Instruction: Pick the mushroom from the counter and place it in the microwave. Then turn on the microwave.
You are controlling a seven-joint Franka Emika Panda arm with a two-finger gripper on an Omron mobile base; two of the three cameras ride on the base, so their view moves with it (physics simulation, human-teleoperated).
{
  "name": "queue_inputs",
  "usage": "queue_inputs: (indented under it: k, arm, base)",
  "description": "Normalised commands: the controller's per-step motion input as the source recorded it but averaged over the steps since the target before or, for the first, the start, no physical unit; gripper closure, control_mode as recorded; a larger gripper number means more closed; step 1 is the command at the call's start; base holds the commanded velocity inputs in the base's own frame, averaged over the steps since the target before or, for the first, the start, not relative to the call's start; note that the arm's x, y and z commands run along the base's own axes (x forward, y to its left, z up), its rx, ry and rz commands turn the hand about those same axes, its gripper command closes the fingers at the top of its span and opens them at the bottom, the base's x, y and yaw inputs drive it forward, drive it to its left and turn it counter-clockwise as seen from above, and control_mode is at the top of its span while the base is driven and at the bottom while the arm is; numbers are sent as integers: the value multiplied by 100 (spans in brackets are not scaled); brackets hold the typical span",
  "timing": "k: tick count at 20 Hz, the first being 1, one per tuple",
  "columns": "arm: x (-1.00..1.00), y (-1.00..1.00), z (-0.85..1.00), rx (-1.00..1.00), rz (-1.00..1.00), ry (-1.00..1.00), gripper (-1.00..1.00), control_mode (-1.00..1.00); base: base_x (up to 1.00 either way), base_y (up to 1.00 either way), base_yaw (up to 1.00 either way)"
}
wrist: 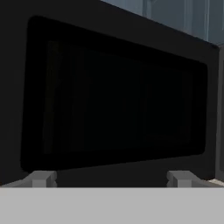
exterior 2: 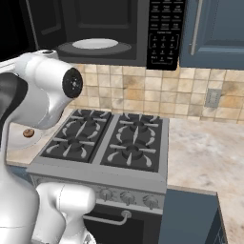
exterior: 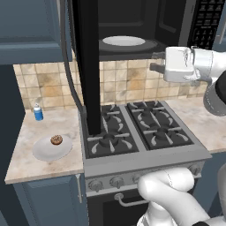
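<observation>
**Mushroom on its plate, microwave door open**

Nearest you, the stove (exterior: pixel 141 128) sits between two stretches of counter (exterior: pixel 26 163). On the left stretch you see the mushroom (exterior: pixel 56 140) resting on a white plate (exterior: pixel 46 151), with a small blue bottle (exterior: pixel 38 112) behind it by the tiled wall. Higher up, your gripper (exterior: pixel 153 61) hangs in front of the microwave (exterior 2: pixel 119 28), fingers (wrist: pixel 41 178) spread wide and holding nothing. The microwave door (exterior: pixel 88 66) is swung open, and a pale plate (exterior: pixel 123 41) lies inside.
</observation>
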Motion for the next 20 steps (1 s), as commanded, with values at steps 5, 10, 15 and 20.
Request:
queue_inputs:
  k: [5,10,15,20]
  arm:
    - [13,-8,0,-2,-18,1,-100,-100]
    - [11,-9,0,-2,-18,3,-100,-100]
    - [17,-16,0,-1,-16,2,-100,-100]
    - [22,-18,0,0,-16,1,-100,-100]
  base:
    - [0,0,0]
    - [0,0,0]
    - [0,0,0]
    - [0,0,0]
